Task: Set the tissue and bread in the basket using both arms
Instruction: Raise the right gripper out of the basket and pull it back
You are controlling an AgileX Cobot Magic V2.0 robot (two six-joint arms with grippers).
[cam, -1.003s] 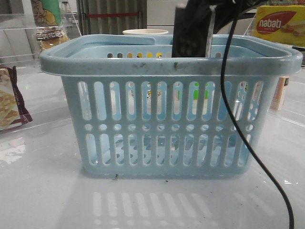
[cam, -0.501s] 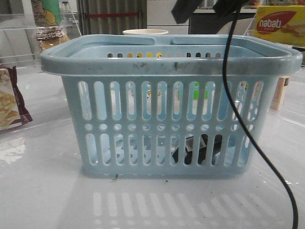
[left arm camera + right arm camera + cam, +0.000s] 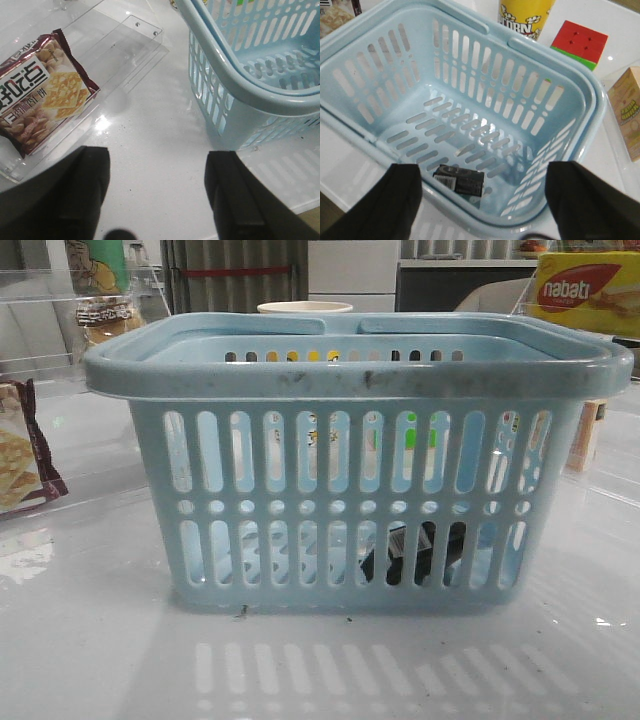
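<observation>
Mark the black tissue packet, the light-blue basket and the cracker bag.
Small flat black tissue packet [image 3: 459,180]: right wrist view, its top face.
Light-blue slotted plastic basket [image 3: 330,380]: front view, near rim.
Maroon-edged cracker bag [image 3: 42,95]: left wrist view, printed front.

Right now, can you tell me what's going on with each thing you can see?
basket: upright on the table, holding one item
tissue: lying flat on the basket floor, near a corner
left gripper: open, empty, above bare table beside the basket
right gripper: open, empty, above the basket
cracker bag: sealed, lying flat
popcorn cup: standing upright beyond the basket
</observation>
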